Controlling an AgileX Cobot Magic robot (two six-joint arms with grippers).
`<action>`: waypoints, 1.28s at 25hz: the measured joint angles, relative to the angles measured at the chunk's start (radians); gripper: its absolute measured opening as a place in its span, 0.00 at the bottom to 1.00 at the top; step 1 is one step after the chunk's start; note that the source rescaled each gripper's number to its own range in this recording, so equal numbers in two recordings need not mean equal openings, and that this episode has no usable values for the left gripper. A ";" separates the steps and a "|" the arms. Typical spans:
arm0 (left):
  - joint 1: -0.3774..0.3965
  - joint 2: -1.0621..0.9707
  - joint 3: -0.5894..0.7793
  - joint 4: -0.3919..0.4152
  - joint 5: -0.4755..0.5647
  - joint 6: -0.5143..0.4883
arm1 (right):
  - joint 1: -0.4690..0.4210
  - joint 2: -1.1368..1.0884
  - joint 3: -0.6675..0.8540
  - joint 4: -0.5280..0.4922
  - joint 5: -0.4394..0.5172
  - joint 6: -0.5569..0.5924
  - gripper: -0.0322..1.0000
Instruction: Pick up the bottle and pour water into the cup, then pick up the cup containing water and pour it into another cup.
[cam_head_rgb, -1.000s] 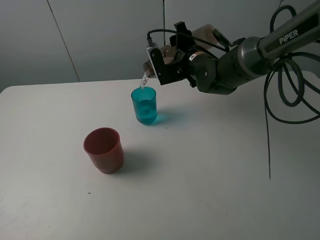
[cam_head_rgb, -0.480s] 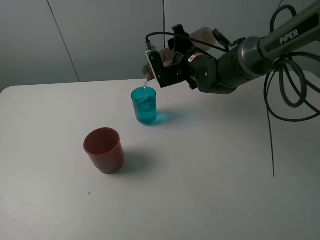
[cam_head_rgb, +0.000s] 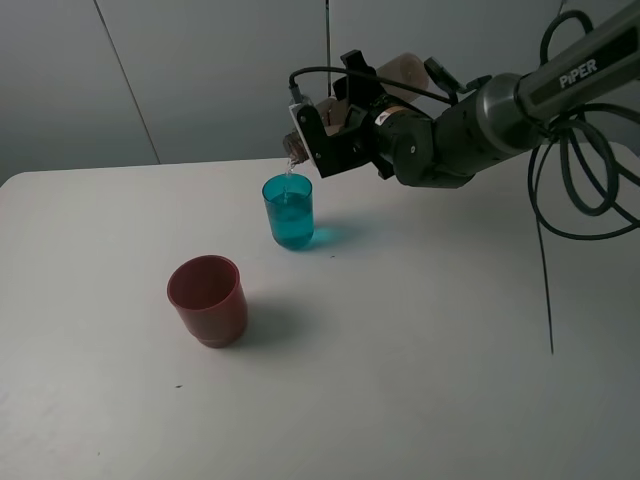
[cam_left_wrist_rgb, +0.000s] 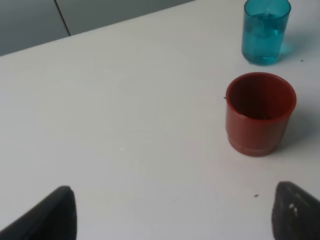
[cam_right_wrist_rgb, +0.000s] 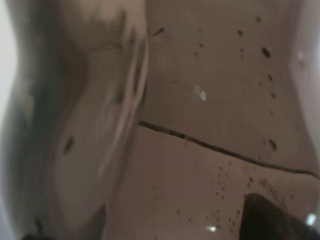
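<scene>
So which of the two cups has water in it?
The teal-blue cup, under the tilted bottle, holds water; the wider red cup looks empty inside.

Upright red cup on table; teal cup nearby, holding water.

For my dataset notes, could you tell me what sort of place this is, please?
Likely a robotics lab test bench: a white table before plain grey wall panels, and a cabled robot arm.
</scene>
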 joint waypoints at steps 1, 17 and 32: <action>0.000 0.000 0.000 0.000 0.000 0.000 | 0.000 0.000 0.000 -0.001 0.000 0.000 0.04; 0.000 0.000 0.000 0.000 0.000 0.002 | 0.000 -0.044 0.000 0.025 0.028 0.159 0.04; 0.000 0.000 0.000 0.000 0.000 0.002 | -0.017 -0.205 0.000 -0.315 0.639 1.074 0.04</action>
